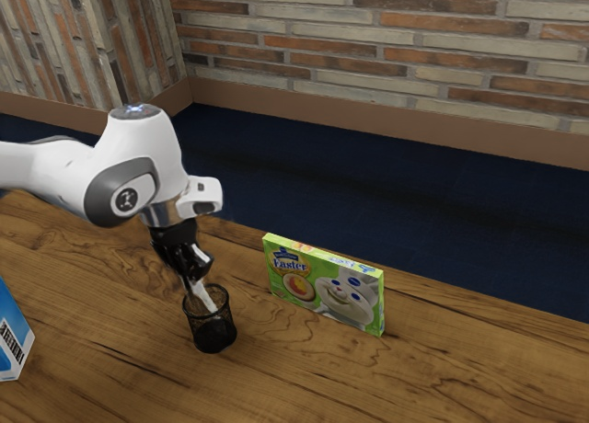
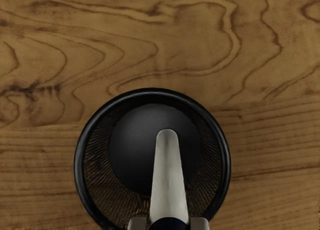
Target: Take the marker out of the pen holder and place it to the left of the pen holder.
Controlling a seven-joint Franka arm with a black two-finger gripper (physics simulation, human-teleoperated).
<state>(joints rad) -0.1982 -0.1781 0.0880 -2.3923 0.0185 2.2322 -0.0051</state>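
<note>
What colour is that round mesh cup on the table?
The round mesh pen holder is black, seen best in the wrist view.

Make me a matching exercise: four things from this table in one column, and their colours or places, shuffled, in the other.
Things:
1. Marker
2. Pen holder
3. Easter box
4. Box with a barcode-like panel

Descriptions:
A. Green, standing upright
B. Blue and white, cut off by the exterior view's left edge
C. Pale, held by the claw
D. Black mesh, round rim

Pairs: 1-C, 2-D, 3-A, 4-B
</note>
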